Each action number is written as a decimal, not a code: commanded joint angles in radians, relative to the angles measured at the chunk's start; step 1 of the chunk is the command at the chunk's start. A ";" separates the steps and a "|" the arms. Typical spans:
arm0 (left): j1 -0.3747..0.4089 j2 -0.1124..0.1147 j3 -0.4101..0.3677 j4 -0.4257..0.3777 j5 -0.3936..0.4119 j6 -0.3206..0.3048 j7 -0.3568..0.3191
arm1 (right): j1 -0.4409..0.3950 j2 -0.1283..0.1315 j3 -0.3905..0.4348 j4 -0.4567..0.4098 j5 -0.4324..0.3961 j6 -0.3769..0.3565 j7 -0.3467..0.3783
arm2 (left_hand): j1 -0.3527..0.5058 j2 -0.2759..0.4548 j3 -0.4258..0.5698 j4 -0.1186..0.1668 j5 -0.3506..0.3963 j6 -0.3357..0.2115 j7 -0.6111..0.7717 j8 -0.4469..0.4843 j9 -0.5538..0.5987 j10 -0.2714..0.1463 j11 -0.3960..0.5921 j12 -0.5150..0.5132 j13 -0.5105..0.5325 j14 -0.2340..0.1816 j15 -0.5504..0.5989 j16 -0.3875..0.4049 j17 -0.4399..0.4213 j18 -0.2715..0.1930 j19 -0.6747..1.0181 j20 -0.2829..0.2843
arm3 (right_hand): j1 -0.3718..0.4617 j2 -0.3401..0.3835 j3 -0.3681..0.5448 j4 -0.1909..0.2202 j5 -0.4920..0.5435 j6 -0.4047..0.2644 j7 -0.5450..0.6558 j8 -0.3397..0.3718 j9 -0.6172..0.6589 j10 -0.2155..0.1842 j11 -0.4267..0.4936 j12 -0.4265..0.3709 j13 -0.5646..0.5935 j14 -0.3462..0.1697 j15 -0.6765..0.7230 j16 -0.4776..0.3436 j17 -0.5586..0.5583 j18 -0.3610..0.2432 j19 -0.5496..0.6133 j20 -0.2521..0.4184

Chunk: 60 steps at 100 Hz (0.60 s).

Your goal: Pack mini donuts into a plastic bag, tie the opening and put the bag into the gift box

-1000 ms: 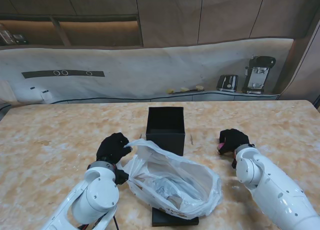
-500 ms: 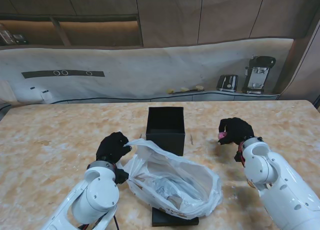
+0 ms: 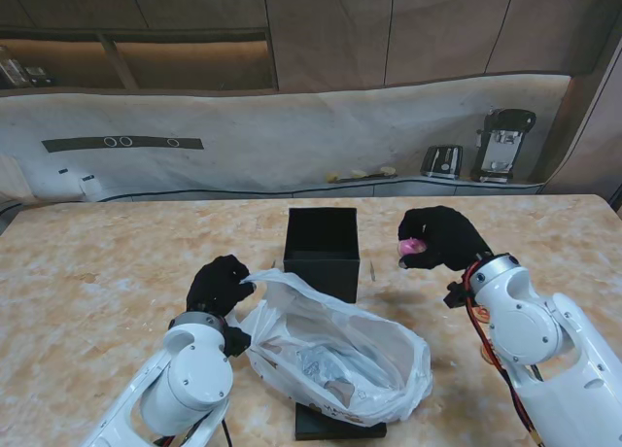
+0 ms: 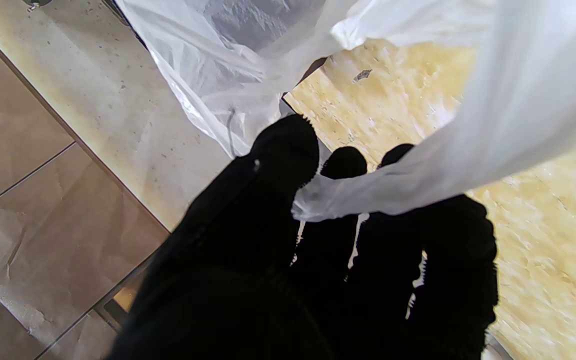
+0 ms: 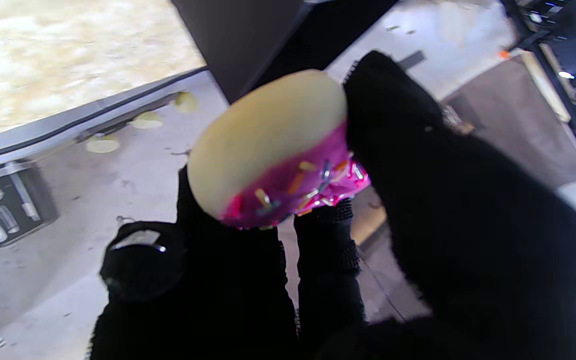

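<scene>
Donut held in right robot hand; bag contents unclear.

coffee machine: far right on back counter | small appliance: just left of it | dark strip: far left

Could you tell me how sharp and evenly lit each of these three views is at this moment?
Stand view: sharp and evenly lit, the right hand casting a soft shadow on the table. Left wrist view: the plastic bag glares white, the left hand is a featureless black. Right wrist view: the mini donut is fairly sharp, its background soft.
</scene>
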 commanded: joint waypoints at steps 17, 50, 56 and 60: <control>-0.004 -0.011 0.009 -0.011 -0.002 0.021 -0.006 | -0.046 -0.003 -0.007 -0.118 0.069 -0.026 0.051 | 0.008 -0.032 0.017 0.012 0.013 0.005 0.024 -0.015 0.029 0.012 0.005 -0.006 0.027 -0.005 0.034 0.015 0.016 0.005 0.044 -0.003 | 0.146 0.022 0.173 0.059 0.076 -0.077 0.106 0.030 0.038 0.013 0.005 0.052 0.028 0.107 0.041 0.020 0.052 -0.116 0.034 0.022; -0.014 -0.018 0.018 -0.013 -0.012 0.040 0.002 | -0.051 0.008 -0.086 -0.187 0.213 -0.036 0.141 | 0.007 -0.030 0.016 0.011 0.013 0.005 0.022 -0.014 0.026 0.012 0.005 -0.008 0.029 -0.005 0.034 0.017 0.018 0.004 0.049 -0.003 | 0.141 0.029 0.169 0.062 0.074 -0.077 0.096 0.041 0.040 0.015 -0.004 0.058 0.029 0.106 0.039 0.023 0.054 -0.110 0.031 0.028; -0.014 -0.019 0.019 -0.013 -0.015 0.041 0.005 | -0.047 0.010 -0.107 -0.189 0.236 -0.031 0.157 | 0.006 -0.030 0.015 0.011 0.013 0.005 0.022 -0.014 0.027 0.012 0.006 -0.009 0.029 -0.005 0.034 0.017 0.020 0.004 0.050 -0.003 | 0.141 0.031 0.167 0.063 0.073 -0.074 0.094 0.043 0.040 0.014 -0.006 0.059 0.029 0.105 0.039 0.023 0.054 -0.110 0.030 0.029; -0.014 -0.020 0.020 -0.013 -0.018 0.042 0.007 | -0.043 0.012 -0.120 -0.188 0.251 -0.026 0.171 | 0.006 -0.030 0.014 0.010 0.013 0.007 0.021 -0.014 0.028 0.012 0.006 -0.009 0.030 -0.006 0.034 0.017 0.023 0.003 0.049 -0.004 | 0.139 0.034 0.166 0.063 0.074 -0.074 0.093 0.045 0.039 0.014 -0.008 0.060 0.027 0.105 0.037 0.023 0.054 -0.110 0.030 0.030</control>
